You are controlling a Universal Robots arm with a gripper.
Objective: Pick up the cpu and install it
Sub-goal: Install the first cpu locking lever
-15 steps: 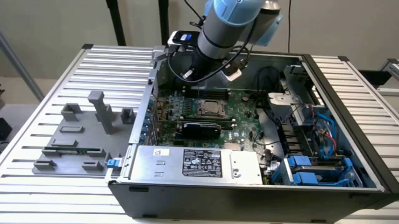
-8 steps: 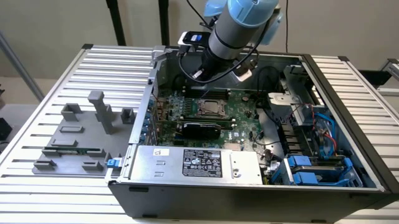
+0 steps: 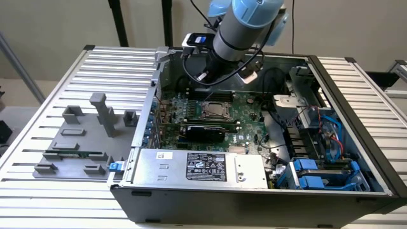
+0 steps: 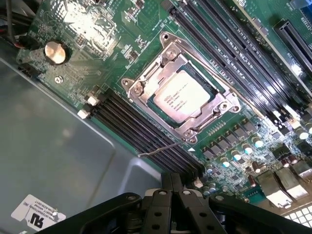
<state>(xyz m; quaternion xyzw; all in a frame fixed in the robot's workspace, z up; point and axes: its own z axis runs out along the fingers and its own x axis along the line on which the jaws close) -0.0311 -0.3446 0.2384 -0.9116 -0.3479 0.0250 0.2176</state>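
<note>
The light-blue and grey robot arm [image 3: 237, 28] is hanging over the open dark grey metal computer case [image 3: 254, 202], which is lying on its side on the pale slatted table [image 3: 38, 191]. The arm's lower end is hovering above the green motherboard [image 4: 92, 29], clear of the board.

In the wrist view the black gripper [image 4: 171, 178] is pointing down with its two fingers pressed together. No gap is showing between them and nothing is sitting in their grip.

The cpu [image 4: 184, 97], a small flat square chip with a silvery-white metal top and printed lettering, is lying flat in its socket on the motherboard. The shiny silver metal socket frame [image 4: 139, 90] is running all round it, with the frame's edges lying over the chip's rim. A thin wire lever [image 4: 158, 150] is jutting out from near one corner of the frame, across the long black memory slots [image 4: 131, 126] just beside the socket. A round silver coin battery [image 4: 55, 52] is gleaming farther off on the board.

In the exterior view the cpu [image 3: 216, 110] is showing as a pale square near the middle of the board, just beyond a black rectangular card [image 3: 203, 133]. A silver power supply box with a black label [image 3: 203, 167] is filling the case's near edge. Out on the table, at the exterior view's left, a grey plastic fixture [image 3: 102, 112] is holding a long thin green memory stick [image 3: 71, 154], well apart from the arm.
</note>
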